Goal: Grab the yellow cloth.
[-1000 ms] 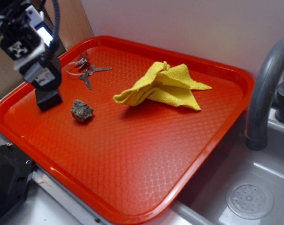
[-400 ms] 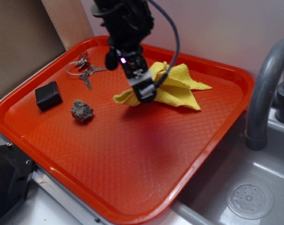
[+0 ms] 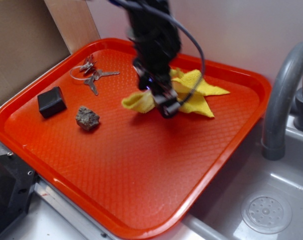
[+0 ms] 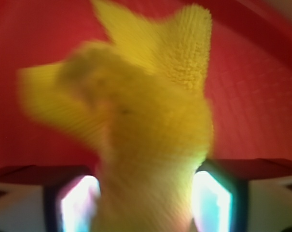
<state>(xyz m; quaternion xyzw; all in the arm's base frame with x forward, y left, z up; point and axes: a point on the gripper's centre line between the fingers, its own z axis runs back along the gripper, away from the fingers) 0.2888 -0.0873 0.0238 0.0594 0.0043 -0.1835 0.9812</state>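
The yellow cloth [image 3: 201, 95] lies crumpled in the far middle of the red tray [image 3: 141, 190]. My gripper [image 3: 166, 107] comes down on its left half and hides the cloth's centre. In the wrist view the cloth [image 4: 150, 111] fills the gap of my gripper [image 4: 146, 193]. It narrows to a waist there and touches both lit fingers [image 4: 78, 203], so the gripper is shut on a bunch of fabric. The picture is blurred.
A small brown rock [image 3: 87, 118], a black block [image 3: 51, 102] and a bunch of keys [image 3: 93, 76] lie on the tray's left side. A grey faucet [image 3: 281, 100] and a sink with its drain [image 3: 266, 215] are to the right. A brown board [image 3: 21, 45] stands at back left.
The arm swung from the tray's left side over to the cloth, then dropped onto it. The cloth's middle is now bunched between the fingers and its outline has shifted slightly.
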